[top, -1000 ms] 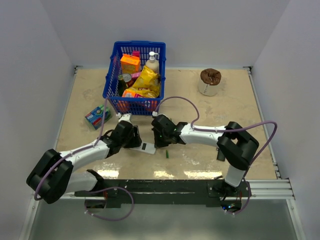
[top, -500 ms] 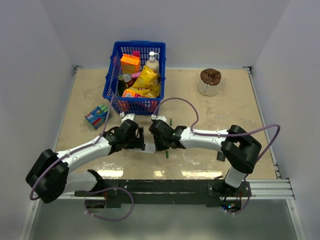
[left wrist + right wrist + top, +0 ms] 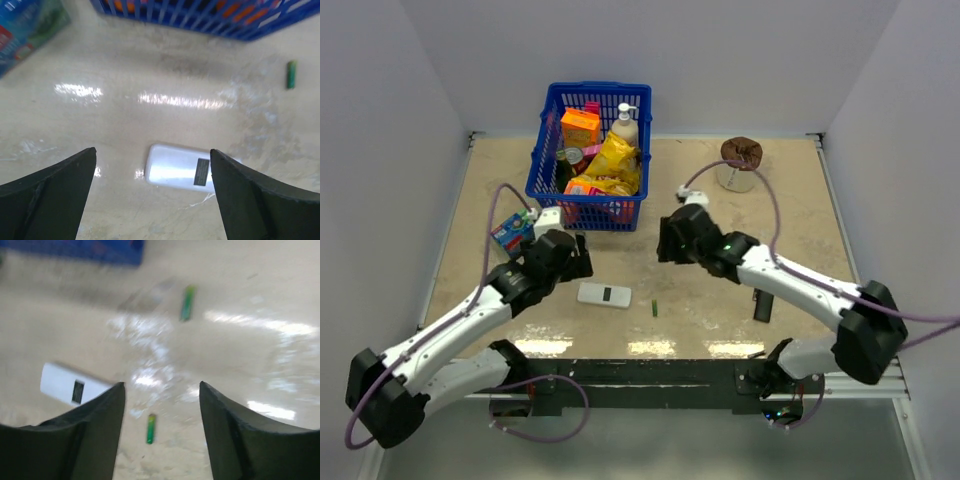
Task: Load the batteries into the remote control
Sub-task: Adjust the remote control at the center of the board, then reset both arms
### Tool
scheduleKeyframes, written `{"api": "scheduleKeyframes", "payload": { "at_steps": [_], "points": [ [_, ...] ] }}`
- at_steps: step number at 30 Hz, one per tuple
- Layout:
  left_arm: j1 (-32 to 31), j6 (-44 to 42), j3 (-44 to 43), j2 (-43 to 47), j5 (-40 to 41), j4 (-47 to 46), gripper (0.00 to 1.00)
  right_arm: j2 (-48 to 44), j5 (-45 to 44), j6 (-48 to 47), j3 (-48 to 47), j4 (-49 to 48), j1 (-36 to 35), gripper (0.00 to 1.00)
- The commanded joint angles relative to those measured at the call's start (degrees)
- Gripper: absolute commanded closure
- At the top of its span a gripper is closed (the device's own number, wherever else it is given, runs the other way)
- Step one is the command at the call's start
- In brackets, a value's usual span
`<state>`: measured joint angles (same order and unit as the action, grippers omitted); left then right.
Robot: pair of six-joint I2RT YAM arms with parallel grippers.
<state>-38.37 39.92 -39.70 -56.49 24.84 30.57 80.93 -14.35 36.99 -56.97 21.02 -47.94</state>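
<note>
White remote control [image 3: 604,295] lies flat on the beige desk [image 3: 790,200] at lower centre. A green battery [image 3: 654,307] sits just right of it, not touching. Higher in the frame, the left hand [image 3: 578,266] and right hand [image 3: 663,244] both gape wide, holding nothing. A second green battery [image 3: 187,302] lies farther back, toward the blue basket [image 3: 585,212].

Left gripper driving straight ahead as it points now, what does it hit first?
Probably the blue basket's near side, or the bare desk just before it; depth is unclear.
</note>
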Motion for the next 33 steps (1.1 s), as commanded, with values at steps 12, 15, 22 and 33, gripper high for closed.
{"api": "scheduleKeyframes", "payload": {
  "at_steps": [12,15,22,33],
  "points": [
    [0.93,-8.89,-22.34,22.63,24.82,3.28,0.00,-31.26,-28.88,-14.49,-8.77,10.45,15.78,0.06],
    [0.93,-13.54,-23.14,25.89,26.31,-0.94,0.00,-34.77,-31.96,-17.03,-9.56,8.08,15.78,0.05],
    [1.02,-22.25,-23.58,29.07,30.00,-9.98,0.00,-39.52,-34.60,-21.34,-9.65,2.20,15.78,0.05],
    [0.93,-29.02,-21.47,28.28,32.55,-19.13,0.00,-41.28,-36.45,-24.60,-8.95,-2.20,15.69,0.05]
  ]
}}
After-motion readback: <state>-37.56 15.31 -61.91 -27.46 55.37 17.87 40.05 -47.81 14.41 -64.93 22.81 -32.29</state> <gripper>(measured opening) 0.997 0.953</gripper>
